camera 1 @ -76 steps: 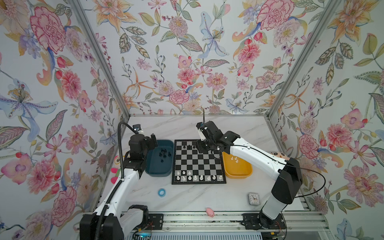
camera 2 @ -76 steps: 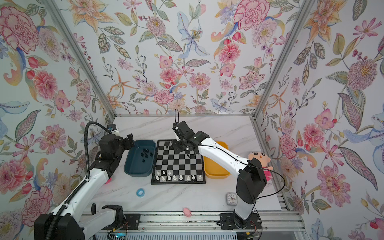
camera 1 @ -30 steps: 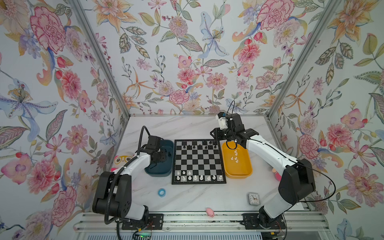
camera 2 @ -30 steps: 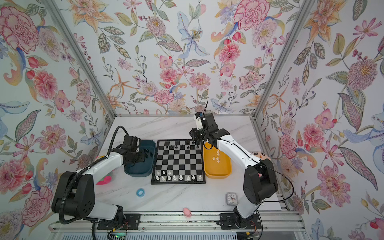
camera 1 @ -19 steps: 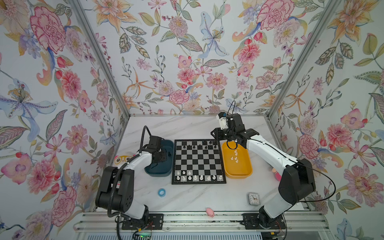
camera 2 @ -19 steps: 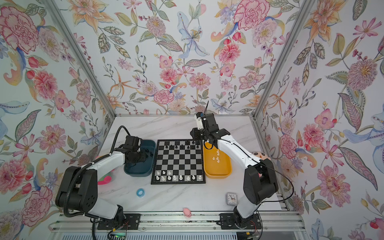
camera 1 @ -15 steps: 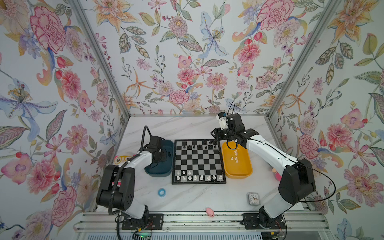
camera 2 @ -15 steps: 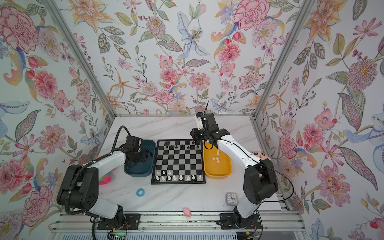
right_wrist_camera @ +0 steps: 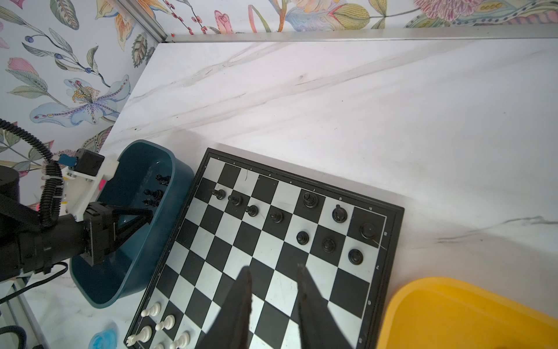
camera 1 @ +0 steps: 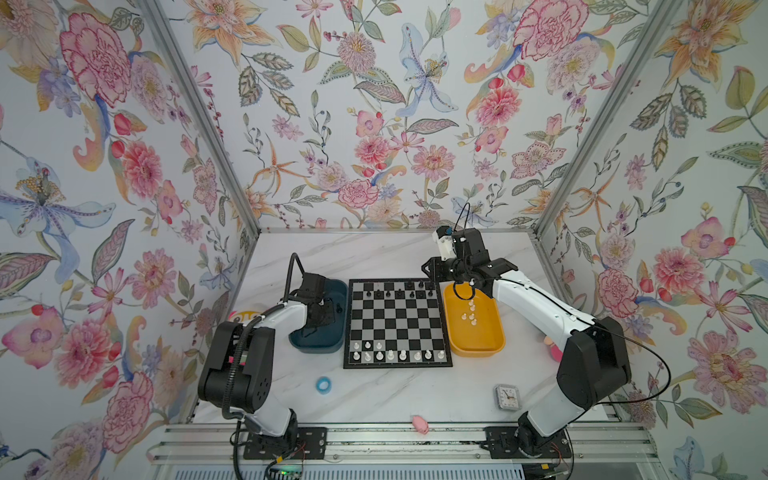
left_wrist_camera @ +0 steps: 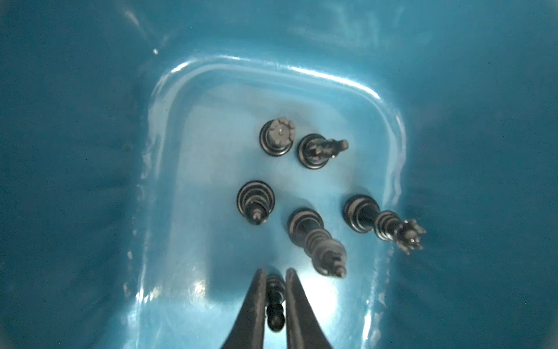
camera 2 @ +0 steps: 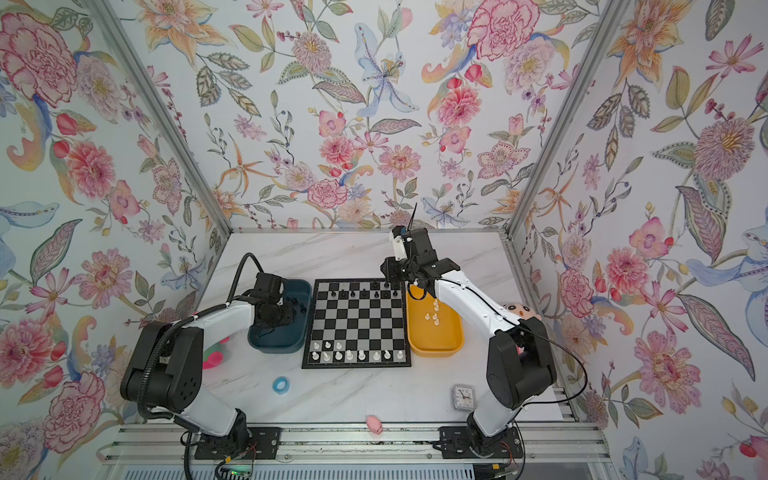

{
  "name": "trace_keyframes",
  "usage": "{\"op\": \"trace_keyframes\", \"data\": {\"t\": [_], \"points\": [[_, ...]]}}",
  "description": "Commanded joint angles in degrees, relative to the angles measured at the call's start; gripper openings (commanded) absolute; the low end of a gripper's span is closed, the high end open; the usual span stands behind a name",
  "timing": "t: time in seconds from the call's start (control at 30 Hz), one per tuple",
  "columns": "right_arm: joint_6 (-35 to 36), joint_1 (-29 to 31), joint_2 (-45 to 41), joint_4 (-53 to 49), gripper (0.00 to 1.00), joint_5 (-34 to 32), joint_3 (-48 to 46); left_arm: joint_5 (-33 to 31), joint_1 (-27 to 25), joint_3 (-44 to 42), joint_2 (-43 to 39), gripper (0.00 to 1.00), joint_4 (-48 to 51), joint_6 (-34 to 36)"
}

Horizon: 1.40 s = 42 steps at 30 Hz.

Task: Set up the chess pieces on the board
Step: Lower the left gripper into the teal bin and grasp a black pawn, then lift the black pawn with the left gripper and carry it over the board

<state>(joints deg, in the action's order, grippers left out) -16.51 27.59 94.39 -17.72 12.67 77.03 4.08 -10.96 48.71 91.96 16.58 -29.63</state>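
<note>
The board (camera 1: pixel 397 322) lies mid-table, with black chess pieces (camera 1: pixel 399 291) on its far rows and white ones (camera 1: pixel 399 355) on its near rows. My left gripper (left_wrist_camera: pixel 274 272) reaches down into the teal bin (camera 1: pixel 320 345) and is shut on a small black piece (left_wrist_camera: pixel 274 314) with a round head. Several more black pieces (left_wrist_camera: pixel 314 238) stand on the bin floor beyond it. My right gripper (right_wrist_camera: pixel 273 267) hangs open and empty over the board's far right part, beside the yellow bin (camera 1: pixel 478 336), which holds several white pieces (camera 1: pixel 471 311).
A blue ring (camera 1: pixel 323 384), a small clock (camera 1: pixel 507 397) and a pink toy (camera 1: pixel 420 424) lie on the marble near the front edge. A doll's head (camera 2: pixel 519 309) sits behind the right arm. A pink and green toy (camera 2: pixel 214 353) lies left of the teal bin.
My left gripper has gone down into the teal bin and its jaws have closed round a black piece. The right arm swung from the board's far rows toward the yellow bin, then stayed still.
</note>
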Motion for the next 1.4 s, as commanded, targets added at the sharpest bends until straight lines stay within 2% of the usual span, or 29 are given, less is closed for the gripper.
{"op": "trace_keyframes", "data": {"t": [0.0,0.47,0.83,1.1,1.37], "points": [[-0.78,-0.35,-0.78,0.62,0.28,0.09,-0.93,-1.31,-0.38,-0.46,0.67,0.14,0.02,-0.43],[-1.22,-0.35,-0.95,1.06,0.28,0.39,-1.61,-1.94,-0.48,-0.48,-0.74,0.0,0.68,-0.18],[-1.24,-0.26,-1.14,1.18,0.28,0.61,-1.89,-5.31,-0.62,1.29,-8.03,0.0,5.24,-0.01],[-1.34,-0.26,-1.23,1.21,0.27,0.89,-2.22,-7.48,-1.84,6.42,-11.55,0.0,9.64,0.75],[-1.28,-0.35,-1.49,1.21,0.26,0.85,-2.49,-7.42,-4.84,16.11,-8.27,0.0,12.22,2.43]]}}
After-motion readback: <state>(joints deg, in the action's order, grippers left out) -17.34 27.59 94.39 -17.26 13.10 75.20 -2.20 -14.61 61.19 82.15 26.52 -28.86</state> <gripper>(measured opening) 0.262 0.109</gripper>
